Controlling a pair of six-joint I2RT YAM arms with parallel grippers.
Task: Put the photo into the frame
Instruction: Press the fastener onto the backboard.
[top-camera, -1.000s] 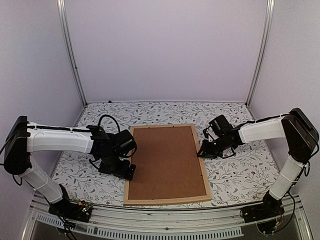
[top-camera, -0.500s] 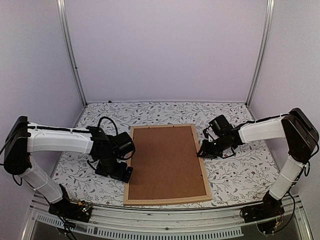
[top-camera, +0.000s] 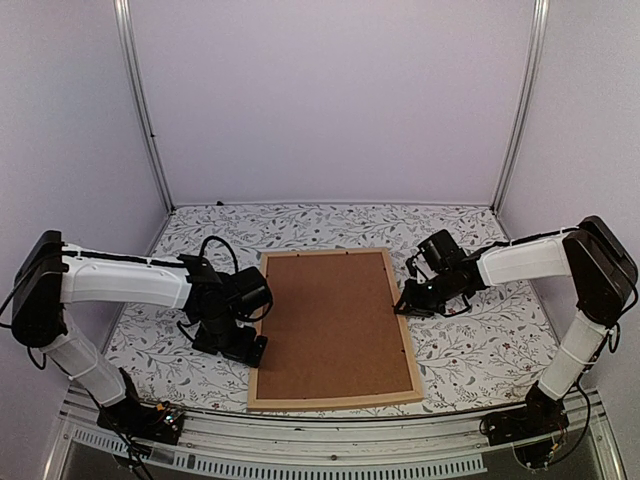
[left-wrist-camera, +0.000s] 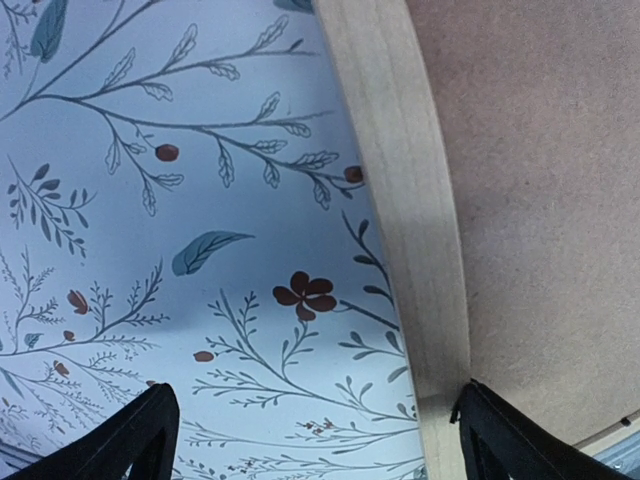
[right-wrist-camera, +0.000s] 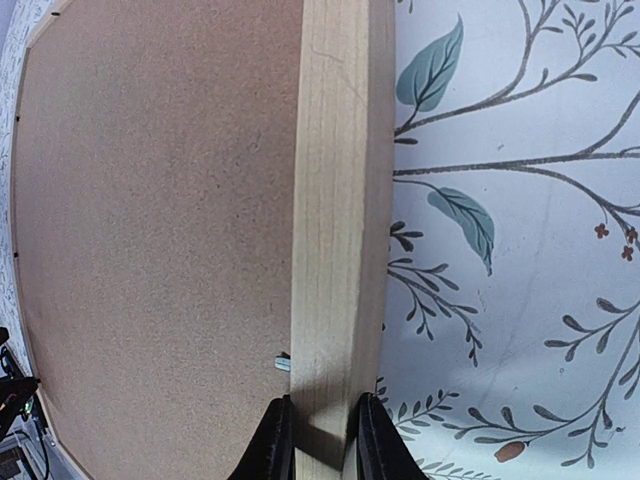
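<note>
Lying flat mid-desk (top-camera: 480, 350), back upward, the frame (top-camera: 335, 400) is filled by a brown backing board (top-camera: 335, 320). The photo is not seen anywhere; it may be hidden under the board.

Nearest, the left pincer (top-camera: 245, 345) is spread wide, low over the frame's left bar by the near corner, and nothing is gripped. One finger (left-wrist-camera: 135, 440) is over the desk, the other at the board's edge. If it is lowered or closed off-line, the bar could be shoved sideways or the board scraped.

Farther back, the right pincer (right-wrist-camera: 320, 440) is pinched on the right bar. A lift from that side alone could rack the thin bars or tip the board out.

The frame's long axis is run roughly near to far, with the short bars toward the arm bases and the back wall.
</note>
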